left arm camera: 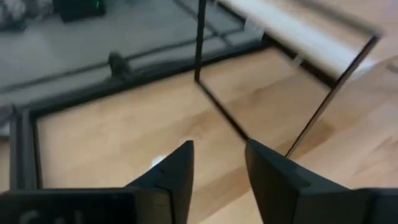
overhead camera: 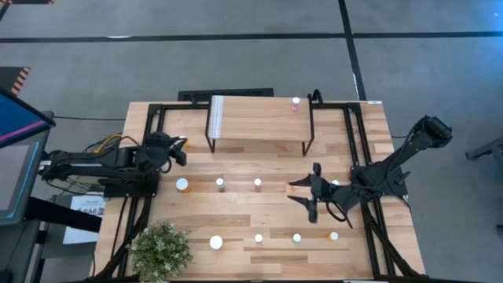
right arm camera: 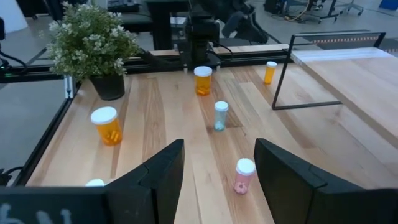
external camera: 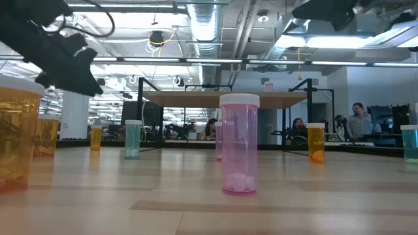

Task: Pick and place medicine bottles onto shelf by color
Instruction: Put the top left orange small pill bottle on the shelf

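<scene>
Small white-capped medicine bottles stand upright on the tabletop. A pink bottle (right arm camera: 244, 175) (overhead camera: 258, 184) stands just ahead of my right gripper (right arm camera: 217, 149) (overhead camera: 302, 192), which is open, hovers right of the middle row and points toward the table's left. Farther along are a green bottle (right arm camera: 221, 116) and a large orange bottle (right arm camera: 203, 80). One pink bottle (overhead camera: 295, 103) stands on the shelf (overhead camera: 259, 118). My left gripper (left arm camera: 217, 152) (overhead camera: 177, 149) is open and empty, left of the shelf, facing its black leg (left arm camera: 217, 112).
A potted plant (overhead camera: 161, 250) stands at the near left corner. More bottles form a near row (overhead camera: 297, 237), with a large orange one (right arm camera: 107, 126) among them. A black frame (overhead camera: 149, 126) runs around the table. People sit in the room beyond the far edge (external camera: 356, 121).
</scene>
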Robot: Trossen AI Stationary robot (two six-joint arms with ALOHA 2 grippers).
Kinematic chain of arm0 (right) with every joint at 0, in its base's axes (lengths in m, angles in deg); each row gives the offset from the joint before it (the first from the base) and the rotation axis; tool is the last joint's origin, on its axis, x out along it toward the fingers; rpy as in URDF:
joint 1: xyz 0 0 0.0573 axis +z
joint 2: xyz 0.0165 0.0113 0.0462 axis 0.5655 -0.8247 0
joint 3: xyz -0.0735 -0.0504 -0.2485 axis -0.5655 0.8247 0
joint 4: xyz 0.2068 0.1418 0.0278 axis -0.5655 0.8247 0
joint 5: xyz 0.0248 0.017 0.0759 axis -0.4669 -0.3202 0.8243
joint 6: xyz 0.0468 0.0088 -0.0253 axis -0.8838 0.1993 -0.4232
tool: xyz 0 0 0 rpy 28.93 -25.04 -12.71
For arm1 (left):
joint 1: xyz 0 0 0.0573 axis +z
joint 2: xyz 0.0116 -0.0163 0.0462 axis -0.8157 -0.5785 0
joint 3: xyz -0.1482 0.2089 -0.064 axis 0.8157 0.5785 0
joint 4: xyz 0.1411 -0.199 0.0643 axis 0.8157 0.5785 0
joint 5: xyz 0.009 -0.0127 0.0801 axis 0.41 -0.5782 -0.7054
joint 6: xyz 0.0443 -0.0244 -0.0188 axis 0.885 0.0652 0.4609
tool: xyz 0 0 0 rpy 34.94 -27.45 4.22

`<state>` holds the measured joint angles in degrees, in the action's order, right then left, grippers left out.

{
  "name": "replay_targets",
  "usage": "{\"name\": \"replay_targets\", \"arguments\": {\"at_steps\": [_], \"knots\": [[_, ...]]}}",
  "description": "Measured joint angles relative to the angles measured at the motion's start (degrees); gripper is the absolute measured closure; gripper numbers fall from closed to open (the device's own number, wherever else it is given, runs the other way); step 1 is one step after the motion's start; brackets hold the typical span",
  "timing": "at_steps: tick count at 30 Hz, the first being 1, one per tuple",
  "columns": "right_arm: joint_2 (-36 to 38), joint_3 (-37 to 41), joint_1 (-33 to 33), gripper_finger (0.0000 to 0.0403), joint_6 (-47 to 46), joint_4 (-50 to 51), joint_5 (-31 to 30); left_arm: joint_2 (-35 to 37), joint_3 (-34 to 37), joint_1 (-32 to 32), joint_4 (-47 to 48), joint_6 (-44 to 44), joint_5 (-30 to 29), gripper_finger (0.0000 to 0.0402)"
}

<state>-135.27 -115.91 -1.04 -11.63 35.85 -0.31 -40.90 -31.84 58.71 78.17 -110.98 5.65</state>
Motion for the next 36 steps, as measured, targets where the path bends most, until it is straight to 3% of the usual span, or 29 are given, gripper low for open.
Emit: {"name": "replay_targets", "arguments": {"at_steps": [7, 19, 23, 29, 36], "knots": [[0.00, 0.00, -1.32, 0.0187, -0.02, 0.04, 1.81, -8.68, -0.05, 6.93, -0.36, -2.41, 2.99, 0.0208], [0.00, 0.00, -1.80, 0.0187, 0.02, 0.39, 1.92, -14.70, -0.08, 15.62, -1.17, -0.90, 4.73, 0.0127], [0.00, 0.00, -2.11, 0.0187, 0.02, 0.46, 1.92, -17.47, -0.08, 18.26, -4.95, 1.89, 6.31, 0.0116], [0.00, 0.00, -2.09, 0.0187, 0.04, 0.48, 1.92, -21.70, -0.08, 21.17, -11.74, 6.85, 13.19, 0.0114], [0.00, 0.00, -2.07, 0.0187, 0.00, 0.61, 1.92, -27.15, -0.10, 25.69, -12.29, 7.71, 13.95, 0.0114]]}}
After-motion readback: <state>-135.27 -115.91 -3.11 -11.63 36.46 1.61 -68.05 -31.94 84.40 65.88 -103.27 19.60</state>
